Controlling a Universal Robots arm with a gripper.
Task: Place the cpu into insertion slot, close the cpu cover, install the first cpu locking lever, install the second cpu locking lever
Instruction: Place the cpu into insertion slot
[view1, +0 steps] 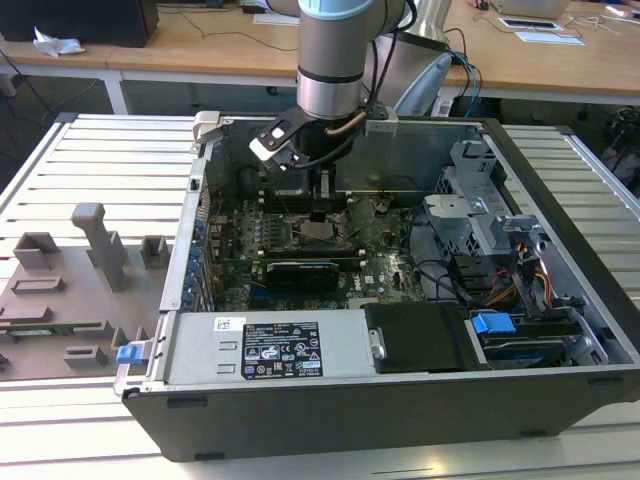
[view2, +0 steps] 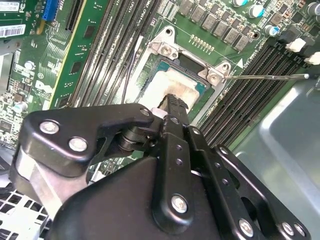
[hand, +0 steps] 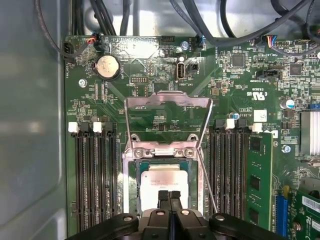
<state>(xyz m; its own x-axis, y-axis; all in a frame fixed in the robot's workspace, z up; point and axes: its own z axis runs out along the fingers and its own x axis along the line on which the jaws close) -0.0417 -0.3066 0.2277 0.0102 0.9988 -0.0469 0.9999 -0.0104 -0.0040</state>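
gripper (hand: 169, 196) jaws are clenched empty over the cpu (hand: 160, 180) in the slot (hand: 133, 172), cover (hand: 167, 98) raised, so keep your touch light and square.

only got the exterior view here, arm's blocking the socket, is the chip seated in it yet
Observer: Yes. In the first wrist view the small square silvery-grey cpu lies flat in the silver-rimmed square insertion slot.
Operator: cover down on it
Observer: No. The thin silver metal frame cpu cover stands open, tilted up off the slot.
Operator: end effector holding anything
Observer: No. The black end effector is shut, nothing between its fingertips, with its tips at the cpu.
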